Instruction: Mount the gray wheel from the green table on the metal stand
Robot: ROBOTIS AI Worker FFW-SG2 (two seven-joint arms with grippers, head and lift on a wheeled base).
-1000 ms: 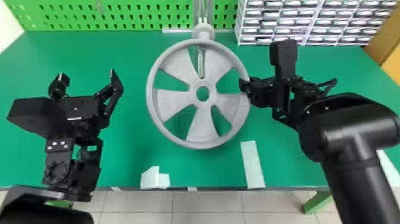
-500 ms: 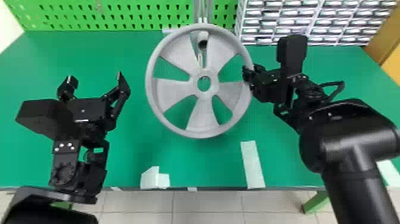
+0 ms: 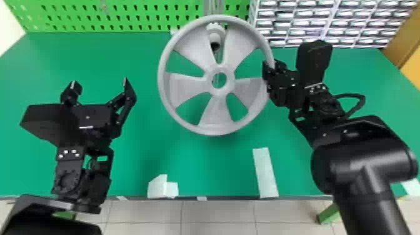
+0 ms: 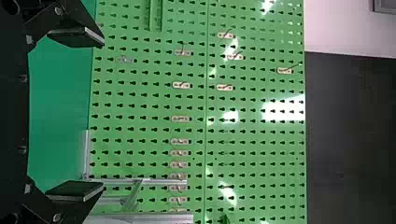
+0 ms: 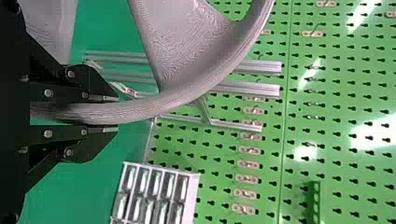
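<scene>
In the head view my right gripper (image 3: pixel 271 73) is shut on the right rim of the gray wheel (image 3: pixel 217 124), which is raised over the green table (image 3: pixel 140 162). The metal stand's gray hub (image 3: pixel 215 32) shows through an upper opening of the wheel, behind it and apart from the wheel's centre hole. In the right wrist view the right gripper (image 5: pixel 109 114) pinches the wheel's rim (image 5: pixel 187 91), with the stand's metal bars (image 5: pixel 261 88) beyond. My left gripper (image 3: pixel 99 83) stands open over the table's left part; in the left wrist view the left gripper (image 4: pixel 86 114) holds nothing.
A green pegboard (image 3: pixel 140 15) rises behind the table. At the back right stands a white rack of small drawers (image 3: pixel 322 25). White tape pieces (image 3: pixel 265 173) lie near the front edge, one folded piece (image 3: pixel 162 187) further left.
The wheel and my right gripper have moved up in the head view, and the wheel now covers more of the stand. My left gripper has shifted slightly to the right, still open.
</scene>
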